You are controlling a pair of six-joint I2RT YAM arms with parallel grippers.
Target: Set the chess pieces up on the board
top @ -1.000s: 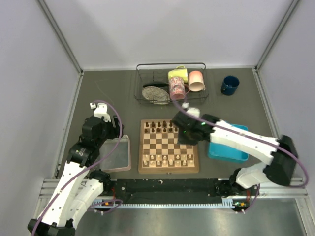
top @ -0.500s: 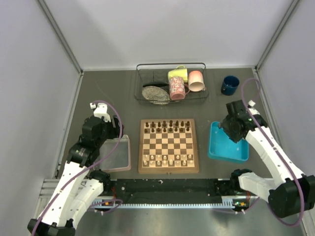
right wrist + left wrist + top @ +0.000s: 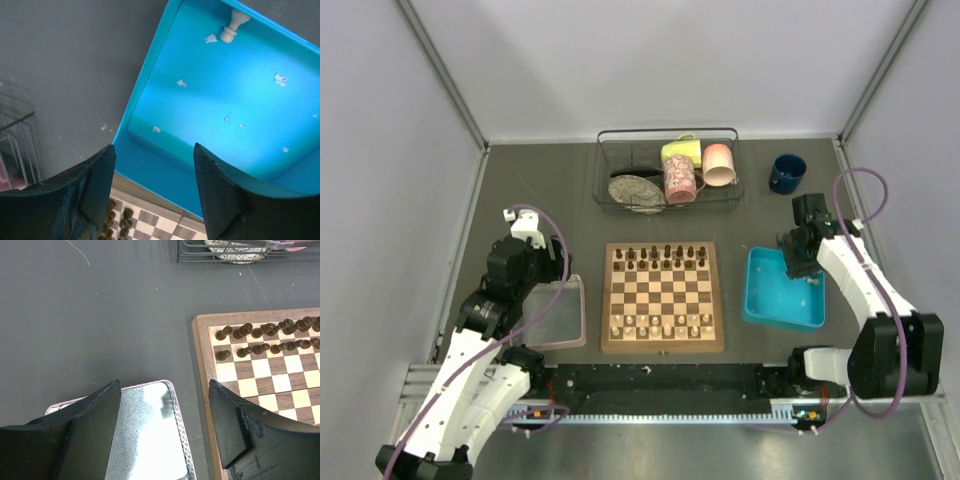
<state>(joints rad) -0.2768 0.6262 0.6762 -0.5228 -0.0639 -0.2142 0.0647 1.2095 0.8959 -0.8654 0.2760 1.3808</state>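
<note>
Right gripper (image 3: 155, 165) spread wide, holding nothing, hovering over a corner of the blue tray (image 3: 210, 110). Lone pale piece (image 3: 234, 26) inside, apparently tipped over, just beside the tray wall, long axis slanted toward it, bare floor around it. Left gripper (image 3: 165, 410) also apart and empty, above clear tray (image 3: 145, 440) edge beside the board (image 3: 663, 345). Dark pieces (image 3: 665, 256) fill the far two rows, pale pieces (image 3: 660, 324) the near rows.

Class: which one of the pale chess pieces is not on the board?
The lone cream piece lying in the blue tray, close to its wall. The other pale pieces stand in rows at the board's near edge.
</note>
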